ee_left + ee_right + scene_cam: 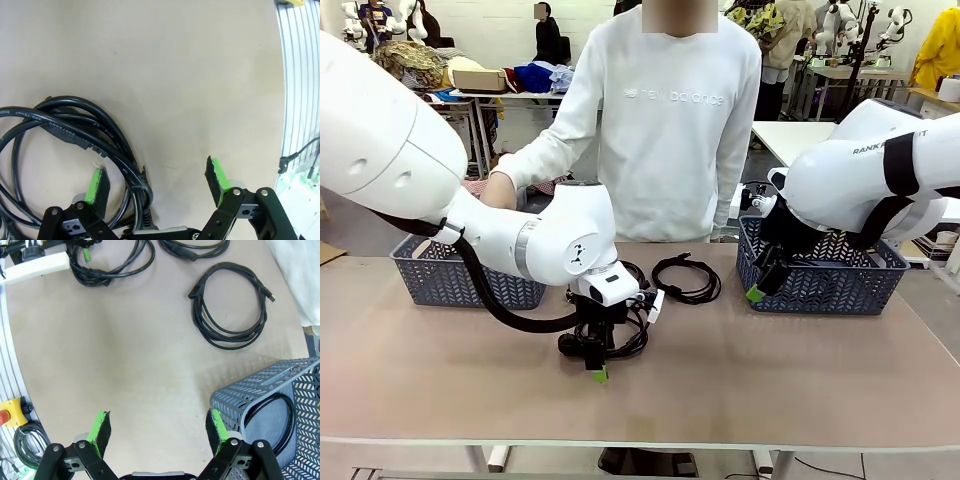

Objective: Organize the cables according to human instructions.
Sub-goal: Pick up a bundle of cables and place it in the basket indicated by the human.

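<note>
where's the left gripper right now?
Front view: the left gripper sits low at table centre, just left of a loose cable coil, its open jaws straddling strands of another black cable coil.

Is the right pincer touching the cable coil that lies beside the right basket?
Apart. In the right wrist view, a stretch of bare table lies between the right pincer and the cable coil.

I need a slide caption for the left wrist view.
Open left gripper straddles strands of a coiled black cable on the table.
</note>
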Available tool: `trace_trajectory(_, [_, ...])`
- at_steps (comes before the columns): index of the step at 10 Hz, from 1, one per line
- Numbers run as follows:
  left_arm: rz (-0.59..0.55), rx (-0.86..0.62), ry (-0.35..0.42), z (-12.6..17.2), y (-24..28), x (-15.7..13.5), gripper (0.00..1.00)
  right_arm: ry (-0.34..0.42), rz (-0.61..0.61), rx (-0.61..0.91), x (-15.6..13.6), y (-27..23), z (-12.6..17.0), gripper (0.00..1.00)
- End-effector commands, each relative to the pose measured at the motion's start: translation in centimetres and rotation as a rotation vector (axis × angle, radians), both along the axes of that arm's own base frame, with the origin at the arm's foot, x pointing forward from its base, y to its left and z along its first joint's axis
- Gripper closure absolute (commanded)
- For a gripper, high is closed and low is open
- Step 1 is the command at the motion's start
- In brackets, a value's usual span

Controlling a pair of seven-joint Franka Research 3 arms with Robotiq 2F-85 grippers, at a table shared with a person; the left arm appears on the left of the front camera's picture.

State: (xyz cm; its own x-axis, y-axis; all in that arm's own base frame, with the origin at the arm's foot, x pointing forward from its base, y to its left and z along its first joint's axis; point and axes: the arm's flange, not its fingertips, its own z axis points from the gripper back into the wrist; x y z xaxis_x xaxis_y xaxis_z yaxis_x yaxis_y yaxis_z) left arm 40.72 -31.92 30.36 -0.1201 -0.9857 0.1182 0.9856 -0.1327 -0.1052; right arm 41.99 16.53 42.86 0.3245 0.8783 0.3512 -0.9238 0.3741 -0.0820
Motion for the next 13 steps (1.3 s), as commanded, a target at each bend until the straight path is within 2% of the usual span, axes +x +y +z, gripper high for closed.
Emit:
trace_trajectory(1, [0.005, 0.020, 0.003, 0.3, -0.2, 0.1, 0.12, -0.003, -0.003, 0.000, 0.0, 0.1, 0.1, 0.00])
trace_trajectory(2, [0.006, 0.022, -0.003, 0.2, -0.2, 0.2, 0.17, -0.003, -0.003, 0.000, 0.0, 0.1, 0.1, 0.00])
trace_trajectory(3, [0.004, 0.025, -0.010, 0.2, -0.1, 0.2, 0.30, -0.003, -0.003, 0.000, 0.0, 0.1, 0.1, 0.00])
trace_trajectory(4, [0.004, 0.025, -0.012, 0.2, -0.1, 0.2, 0.36, -0.003, -0.003, 0.000, 0.0, 0.1, 0.1, 0.00])
trace_trajectory(5, [0.006, 0.020, -0.012, 0.2, -0.1, 0.2, 0.49, -0.003, -0.003, 0.000, 0.0, 0.1, 0.1, 0.00])
trace_trajectory(6, [0.004, 0.020, -0.015, 0.2, -0.1, 0.1, 0.54, -0.003, -0.003, 0.000, 0.0, 0.1, 0.1, 0.00])
trace_trajectory(7, [0.002, 0.026, -0.017, 0.2, -0.1, 0.1, 0.67, -0.003, -0.003, 0.000, 0.0, 0.1, 0.1, 0.00])
trace_trajectory(8, [0.000, 0.028, -0.017, 0.2, 0.0, 0.0, 0.73, -0.003, -0.003, 0.000, 0.0, 0.1, 0.1, 0.00])
trace_trajectory(9, [-0.002, 0.032, -0.016, 0.2, 0.0, 0.0, 0.86, -0.003, -0.003, 0.000, 0.0, 0.1, 0.1, 0.00])
trace_trajectory(11, [-0.009, 0.042, -0.012, 0.5, 0.0, -0.2, 1.00, -0.003, -0.003, 0.000, 0.0, 0.1, 0.1, 0.00])
trace_trajectory(13, [-0.002, 0.059, -0.022, 1.4, -0.1, -0.7, 1.00, -0.003, -0.003, 0.000, 0.0, 0.1, 0.1, 0.00])
